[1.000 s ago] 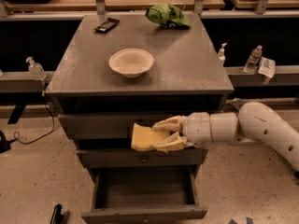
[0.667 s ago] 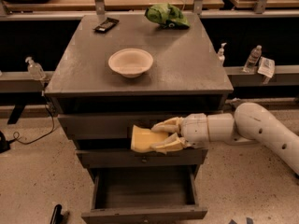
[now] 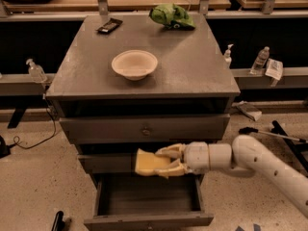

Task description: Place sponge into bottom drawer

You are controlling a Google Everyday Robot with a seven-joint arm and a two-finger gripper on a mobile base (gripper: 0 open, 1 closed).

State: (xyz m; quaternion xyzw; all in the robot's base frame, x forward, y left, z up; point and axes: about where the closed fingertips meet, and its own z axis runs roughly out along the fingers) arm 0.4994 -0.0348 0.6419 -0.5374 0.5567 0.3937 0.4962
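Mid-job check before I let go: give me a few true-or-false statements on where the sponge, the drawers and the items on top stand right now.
1. The end effector is clamped on the sponge. True.
2. The sponge lies inside the bottom drawer. False: it is held in the air above the drawer's opening, in front of the middle drawer.
3. The bottom drawer is pulled open. True.
4. The green cloth sits in the bowl. False: the cloth lies apart from it at the far edge of the cabinet top, and the bowl looks empty.
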